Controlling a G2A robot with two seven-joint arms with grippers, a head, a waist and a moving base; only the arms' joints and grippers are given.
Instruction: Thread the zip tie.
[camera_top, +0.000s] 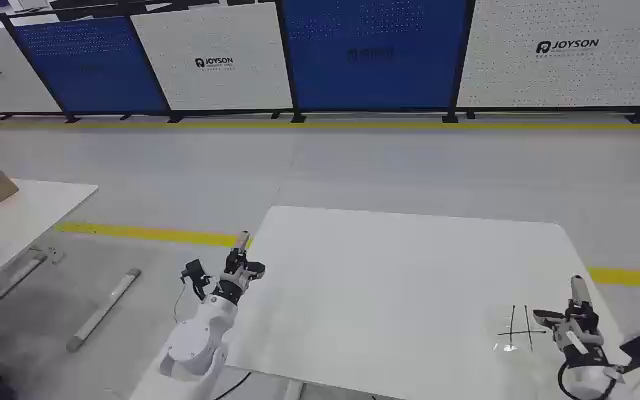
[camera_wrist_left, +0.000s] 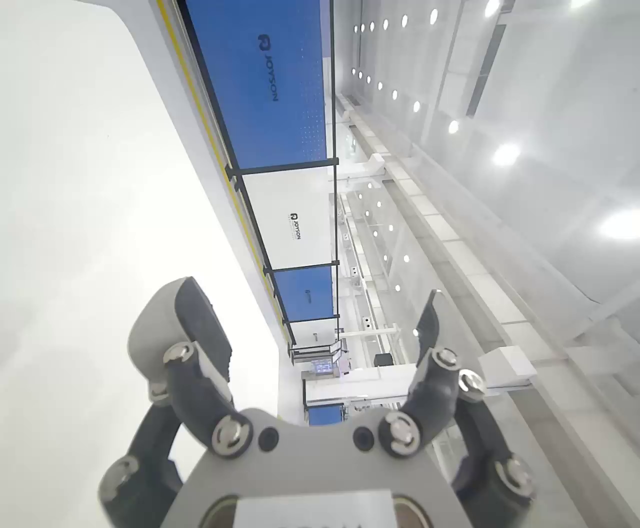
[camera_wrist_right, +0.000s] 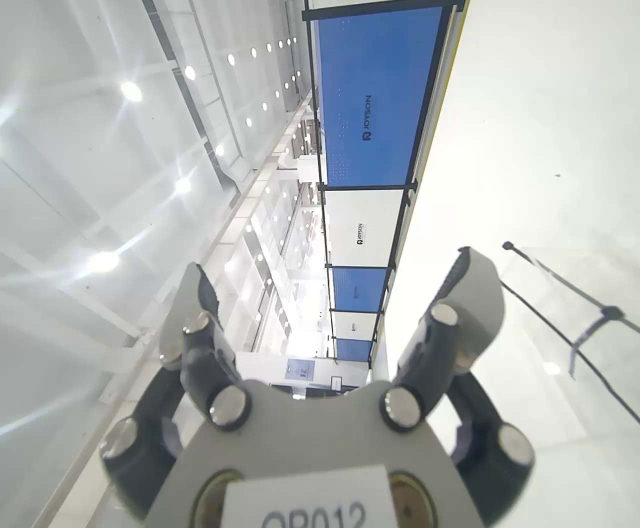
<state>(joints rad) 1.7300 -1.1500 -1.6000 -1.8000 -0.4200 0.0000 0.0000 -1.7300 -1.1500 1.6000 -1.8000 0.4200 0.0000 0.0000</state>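
Observation:
Black zip ties (camera_top: 520, 330) lie crossed near the white table's (camera_top: 400, 290) front right corner: two long ones side by side, and a shorter one across them. In the right wrist view the zip ties (camera_wrist_right: 560, 320) rest partly on a clear plastic sheet (camera_wrist_right: 540, 280). My right gripper (camera_top: 563, 308) hovers just right of them, open and holding nothing, and its fingers stand wide apart in its own view (camera_wrist_right: 332, 285). My left gripper (camera_top: 245, 256) is at the table's left edge, far from the ties, also open and holding nothing (camera_wrist_left: 315, 320).
Blue and white partition panels (camera_top: 370, 55) stand behind a yellow floor line (camera_top: 150, 233) beyond the table. Another table's corner (camera_top: 35, 210) sits at far left.

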